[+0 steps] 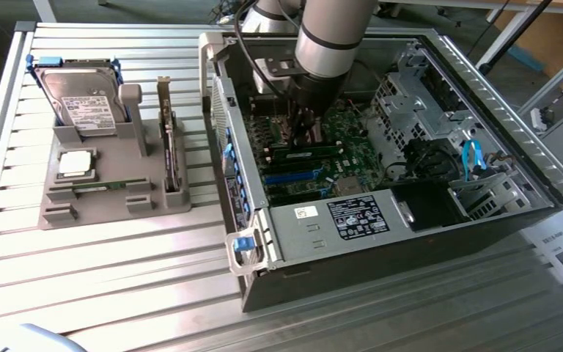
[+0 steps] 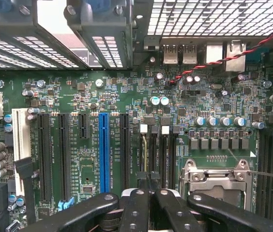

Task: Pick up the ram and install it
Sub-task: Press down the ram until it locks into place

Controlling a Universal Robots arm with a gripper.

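The ram [image 1: 306,154] is a thin green stick standing on edge in a memory slot on the motherboard [image 1: 355,158], inside the open computer case [image 1: 399,242]. My gripper [image 1: 306,141] reaches down into the case, directly over the ram's top edge. In the wrist view the black fingers [image 2: 136,203] are pressed together, and my gripper [image 2: 148,176] is shut above the row of memory slots. One slot [image 2: 144,152] shows a thin brownish line along it. Nothing shows between the fingertips. I cannot tell whether the tips touch the ram.
At the exterior view's left a grey holder [image 1: 96,209] carries a hard drive [image 1: 81,103], a silver CPU [image 1: 74,163] and a tall green expansion card [image 1: 169,147]. Case walls, a drive cage [image 1: 413,95], cables and the empty CPU socket [image 2: 216,176] crowd the gripper.
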